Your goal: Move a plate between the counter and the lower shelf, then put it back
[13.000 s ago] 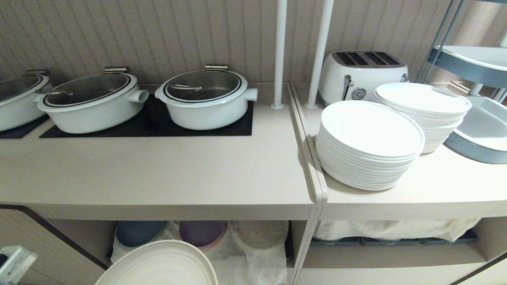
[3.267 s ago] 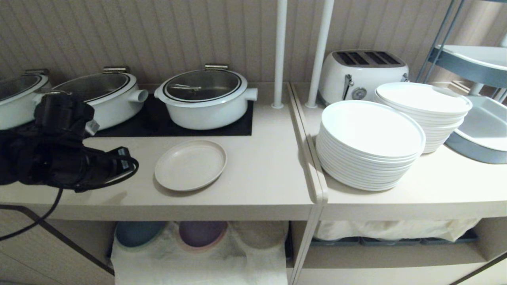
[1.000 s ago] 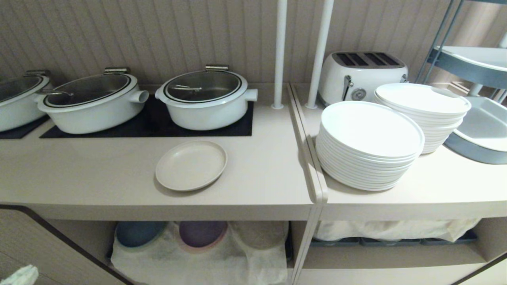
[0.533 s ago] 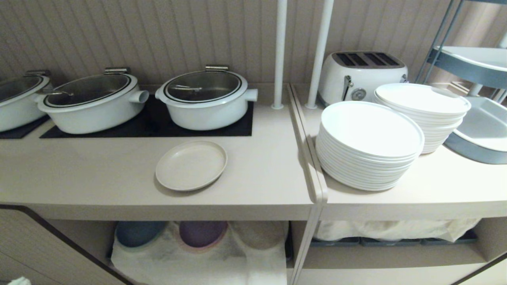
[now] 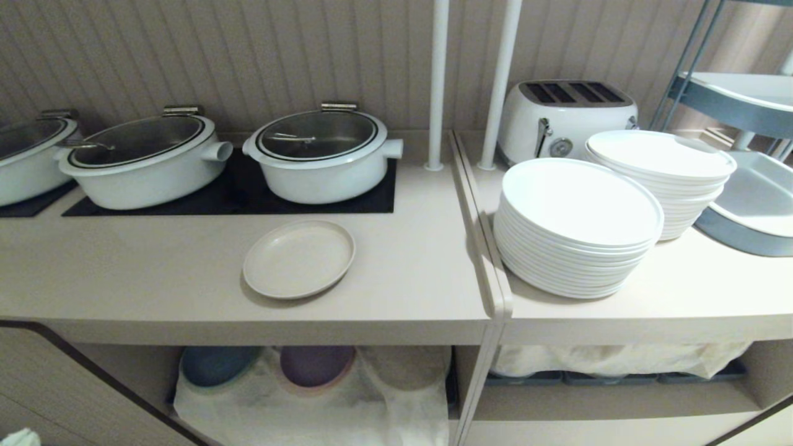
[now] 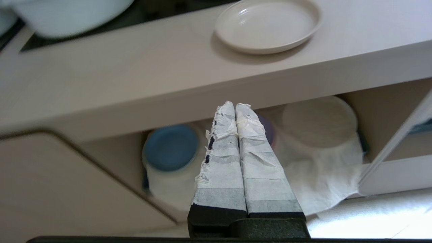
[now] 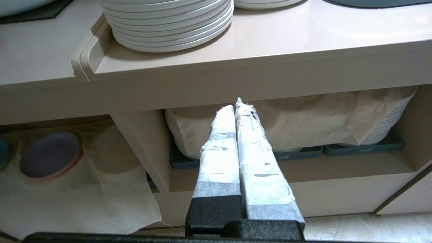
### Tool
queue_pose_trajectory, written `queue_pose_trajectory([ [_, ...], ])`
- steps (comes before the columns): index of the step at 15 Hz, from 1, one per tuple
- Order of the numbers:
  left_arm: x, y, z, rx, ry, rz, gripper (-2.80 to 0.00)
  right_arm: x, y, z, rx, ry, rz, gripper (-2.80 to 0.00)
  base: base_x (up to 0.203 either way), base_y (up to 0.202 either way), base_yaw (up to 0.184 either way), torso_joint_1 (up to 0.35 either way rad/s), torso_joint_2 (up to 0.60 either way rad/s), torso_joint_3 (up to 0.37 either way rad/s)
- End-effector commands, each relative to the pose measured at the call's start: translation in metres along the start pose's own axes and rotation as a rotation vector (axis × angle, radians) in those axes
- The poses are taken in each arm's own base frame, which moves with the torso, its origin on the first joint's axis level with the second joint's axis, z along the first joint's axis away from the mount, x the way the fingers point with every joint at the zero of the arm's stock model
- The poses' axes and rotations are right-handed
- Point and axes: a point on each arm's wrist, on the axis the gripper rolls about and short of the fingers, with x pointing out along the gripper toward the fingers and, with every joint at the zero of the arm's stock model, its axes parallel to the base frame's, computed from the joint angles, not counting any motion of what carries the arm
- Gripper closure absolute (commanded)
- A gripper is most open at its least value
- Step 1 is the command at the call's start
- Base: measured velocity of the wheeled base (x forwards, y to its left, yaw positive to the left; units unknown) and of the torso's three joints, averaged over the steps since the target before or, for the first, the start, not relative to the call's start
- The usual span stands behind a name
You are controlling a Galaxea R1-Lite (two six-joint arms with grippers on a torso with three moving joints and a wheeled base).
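**Plate Found on Counter, Both Grippers Closed and Empty**

While the plate (image 5: pixel 298 259) lies flat and upright on the counter (image 5: pixel 155 266), just in front of the black hob panel (image 5: pixel 365 192), no gripper is in contact with it. It is seen to rest near the counter's front edge, well apart from the stacked white plates (image 5: pixel 579 226) on the adjoining worktop, where a toaster (image 5: pixel 567 118) is also noted. Three white lidded pots (image 5: pixel 322 155) are set on the hob panels behind it.

The left gripper (image 6: pixel 235 105) is observed low, in front of the counter's front edge and level with the lower shelf (image 6: pixel 324 168); its tape-wrapped fingers are pressed together with nothing between them. In the head view only a small pale tip of it is caught at the bottom left corner.

The right gripper (image 7: pixel 236 106) is positioned in front of the neighbouring bay, where covered plates on dark trays (image 7: pixel 297 152) are stored; its fingers are likewise pressed together and nothing is held.

Within the lower shelf, a crinkled white cloth (image 5: pixel 310 409) is draped. A blue plate (image 5: pixel 217 362), a purple plate (image 5: pixel 316 364) and a cloth-covered round shape (image 5: pixel 406 365) are recorded there side by side.
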Motion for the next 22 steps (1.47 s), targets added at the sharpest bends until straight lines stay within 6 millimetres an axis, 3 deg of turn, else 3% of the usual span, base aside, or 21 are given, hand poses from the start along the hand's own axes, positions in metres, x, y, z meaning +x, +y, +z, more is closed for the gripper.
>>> queue_pose_trajectory([
  [1, -0.007, -0.001, -0.003, 0.043, -0.058, -0.019, 0.00, 0.000, 0.000, 0.000, 0.000, -0.001, 0.000, 0.00, 0.000, 0.000, 0.000, 0.000, 0.00, 0.000],
  [6, -0.023, -0.007, -0.026, 0.066, -0.137, -0.017, 0.00, 0.000, 0.000, 0.000, 0.000, -0.001, 0.000, 0.00, 0.000, 0.000, 0.000, 0.000, 0.00, 0.000],
  [10, -0.015, -0.010, -0.047, 0.049, -0.090, -0.022, 0.00, 0.000, 0.000, 0.000, 0.000, -0.001, 0.000, 0.00, 0.000, 0.000, 0.000, 0.000, 0.00, 0.000],
  [16, -0.010, -0.009, -0.059, -0.138, -0.050, 0.074, 0.00, 0.000, 0.000, 0.000, 0.000, -0.001, 0.000, 0.00, 0.000, 0.000, 0.000, 0.000, 0.00, 0.000],
  [22, -0.010, -0.009, -0.059, -0.143, -0.048, 0.076, 0.00, 0.000, 0.000, 0.000, 0.000, -0.001, 0.000, 0.00, 0.000, 0.000, 0.000, 0.000, 0.00, 0.000],
])
